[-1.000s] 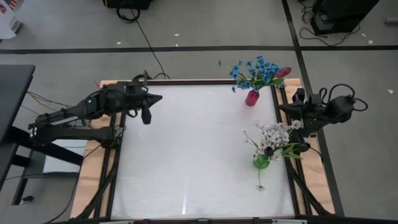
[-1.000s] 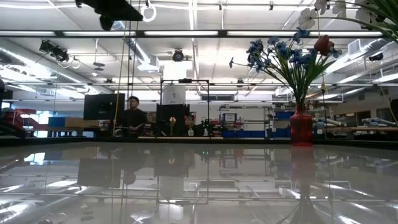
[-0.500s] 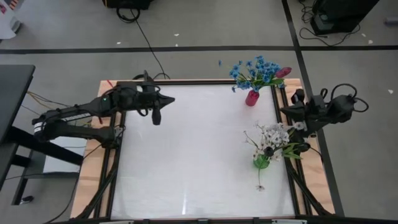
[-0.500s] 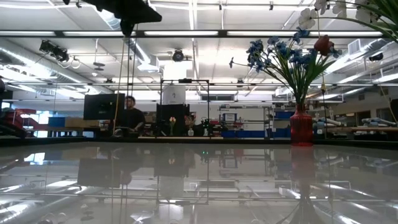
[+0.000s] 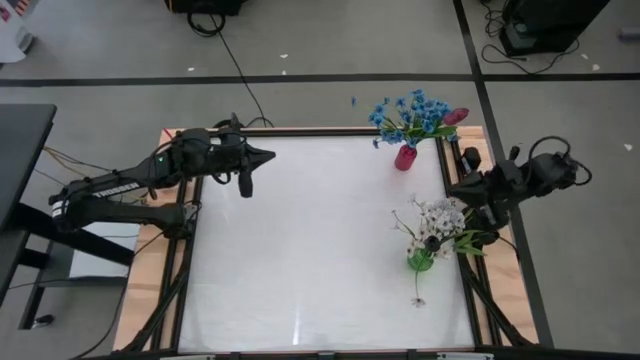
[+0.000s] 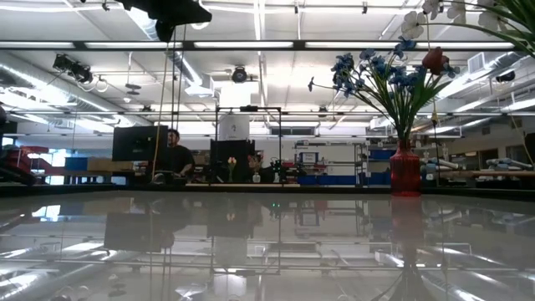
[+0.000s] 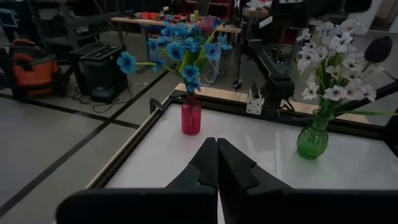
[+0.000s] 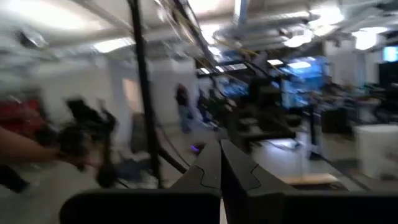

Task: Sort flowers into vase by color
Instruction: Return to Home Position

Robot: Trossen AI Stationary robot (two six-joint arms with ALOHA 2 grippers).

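The left tool (image 7: 216,142) has its two fingers pressed together with nothing between them, and it hangs high over its own arm's corner of the desk (image 5: 300,250). Straight ahead of it, across the desk, stands the red vase (image 7: 191,118) with the blue flowers (image 7: 180,50) and a red-pink bud (image 5: 455,116). To one side of that, nearer the other arm, the green vase (image 7: 311,140) holds the white flowers (image 7: 329,68). The right tool (image 8: 219,143) is likewise closed and empty, hanging high over the desk's edge with the white flowers just beside it and the red vase near on its other side.

With the colours apparently sorted, the step in hand looks like a retreat to rest. The left tool has open space around it and can fold back freely. The right tool needs more care: it should draw outward, away from the blooms, keeping its fingers together so no petal or stem snags. The vases look light and top-heavy, so a brush could tip one. One thin stem (image 5: 417,285) reaches out from the green vase, away from the right tool; whether it sits in the vase or lies on the desk cannot be told.
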